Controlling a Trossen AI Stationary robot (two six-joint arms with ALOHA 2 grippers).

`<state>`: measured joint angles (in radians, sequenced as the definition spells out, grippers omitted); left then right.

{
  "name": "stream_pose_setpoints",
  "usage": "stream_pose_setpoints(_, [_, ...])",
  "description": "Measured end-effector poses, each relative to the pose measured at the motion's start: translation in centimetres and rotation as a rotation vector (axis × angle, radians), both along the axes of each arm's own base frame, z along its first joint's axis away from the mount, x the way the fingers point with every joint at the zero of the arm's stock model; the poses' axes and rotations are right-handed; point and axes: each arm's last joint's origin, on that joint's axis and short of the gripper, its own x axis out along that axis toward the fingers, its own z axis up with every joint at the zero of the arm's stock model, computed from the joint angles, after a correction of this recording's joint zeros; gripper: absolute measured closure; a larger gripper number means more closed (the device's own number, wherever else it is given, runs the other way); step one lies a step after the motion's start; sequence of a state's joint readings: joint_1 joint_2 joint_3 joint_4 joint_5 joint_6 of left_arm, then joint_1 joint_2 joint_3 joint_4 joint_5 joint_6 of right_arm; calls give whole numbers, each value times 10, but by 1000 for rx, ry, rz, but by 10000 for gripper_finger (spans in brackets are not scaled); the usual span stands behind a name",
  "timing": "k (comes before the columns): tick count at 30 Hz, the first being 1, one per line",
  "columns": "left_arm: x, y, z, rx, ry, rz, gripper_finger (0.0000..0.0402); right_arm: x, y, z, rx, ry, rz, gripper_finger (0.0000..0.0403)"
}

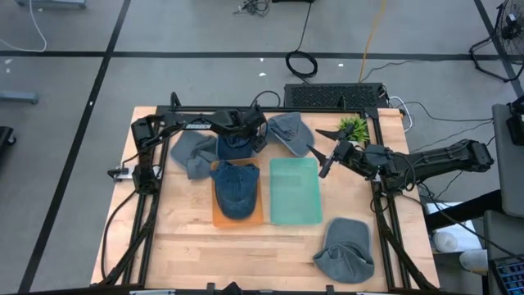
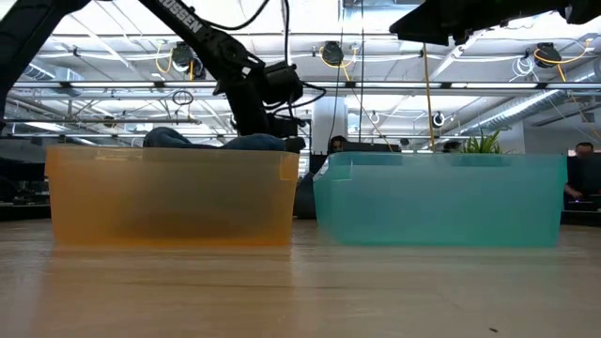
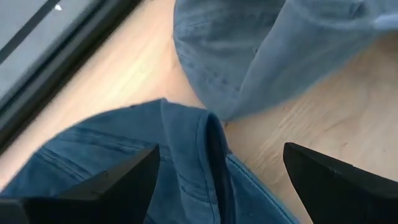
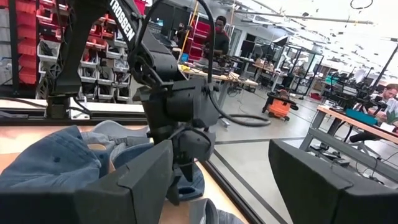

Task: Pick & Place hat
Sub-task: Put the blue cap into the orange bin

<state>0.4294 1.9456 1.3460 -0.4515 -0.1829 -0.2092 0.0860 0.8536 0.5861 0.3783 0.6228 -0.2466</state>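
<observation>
Left gripper [image 1: 243, 143] fingers [image 3: 118, 186] spread wide astride a dark blue hat [image 3: 186, 168]; right gripper [image 1: 324, 164] fingers parted, empty.

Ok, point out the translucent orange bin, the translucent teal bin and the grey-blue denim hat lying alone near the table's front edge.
Translucent orange bin [image 2: 169, 202]: low view, on its front wall.
Translucent teal bin [image 1: 294, 215]: high view, on its bare floor.
Grey-blue denim hat [image 1: 345, 248]: high view, on its crown.

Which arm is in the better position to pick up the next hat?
Probably the left. The left gripper hangs open right over the dark blue hat at the table's back edge, fingers either side. The right gripper waits open beyond the teal bin, over no hat.
</observation>
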Motion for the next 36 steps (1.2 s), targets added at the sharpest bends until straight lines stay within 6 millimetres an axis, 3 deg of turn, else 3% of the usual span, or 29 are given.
stream_pose_setpoints(7, [3, 3, -17, 0, 36, 13, 50, 0, 0, 0, 0, 5, 0, 149])
stream_pose_setpoints(13, [2, 4, -17, 20, 53, 41, 68, 0, 0, -1, -2, 11, 0, 149])
stream_pose_setpoints(18, [2, 4, -17, 17, 49, 47, 150, 0, 0, -1, -2, 11, 0, 149])
stream_pose_setpoints(29, [2, 3, -16, 2, 39, 20, 375, 0, 0, -1, -8, 14, 0, 149])
stream_pose_setpoints(36, [5, 3, -15, -28, -12, 10, 384, 0, 0, -2, -18, 35, -1, 149])
